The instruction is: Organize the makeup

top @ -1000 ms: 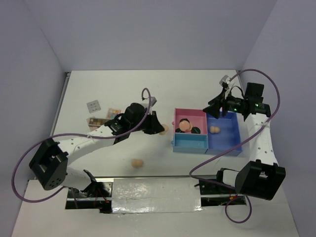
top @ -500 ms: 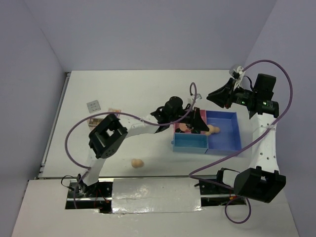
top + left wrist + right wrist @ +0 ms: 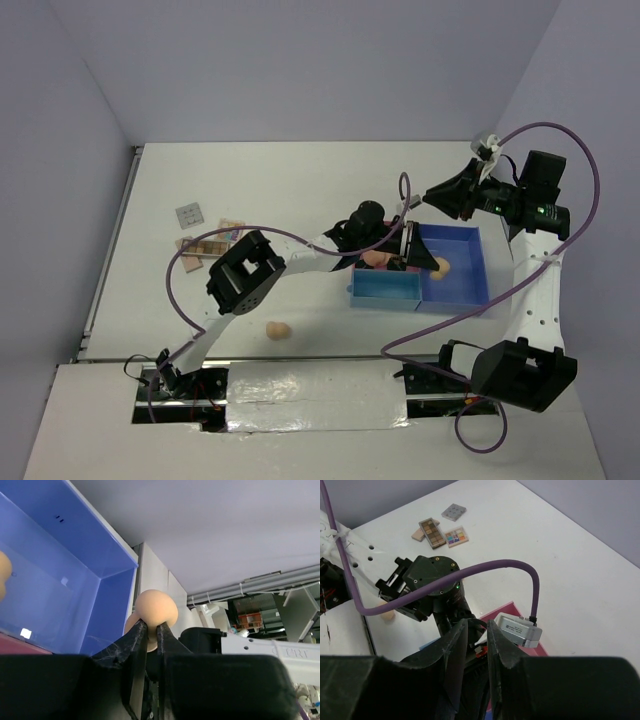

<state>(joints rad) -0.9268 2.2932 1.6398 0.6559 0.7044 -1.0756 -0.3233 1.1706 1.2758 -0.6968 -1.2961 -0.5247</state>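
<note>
My left gripper (image 3: 424, 254) is shut on a peach egg-shaped sponge (image 3: 156, 607), held over the deep blue compartment of the tray (image 3: 482, 240). In the left wrist view the gripper (image 3: 151, 625) pinches the sponge low down, with the blue wall (image 3: 50, 555) to its left. Another sponge (image 3: 440, 268) lies in that compartment. A third sponge (image 3: 278, 329) sits loose on the table near the front. Three palettes (image 3: 190, 213) (image 3: 232, 228) (image 3: 200, 247) lie at the left. My right gripper (image 3: 440, 195) hovers above the tray's far edge, jaws slightly apart, holding nothing (image 3: 477, 625).
The left arm (image 3: 430, 585) stretches across the pink compartment (image 3: 512, 609) and hides most of it; a peach pad (image 3: 375, 260) peeks out. A light blue compartment (image 3: 385, 290) lies at the tray's front. Purple cables loop above both arms.
My left arm has carried the sponge rightward from above the table beside the tray to over the blue compartment. My right gripper has lifted back from the tray and its jaws have narrowed.
</note>
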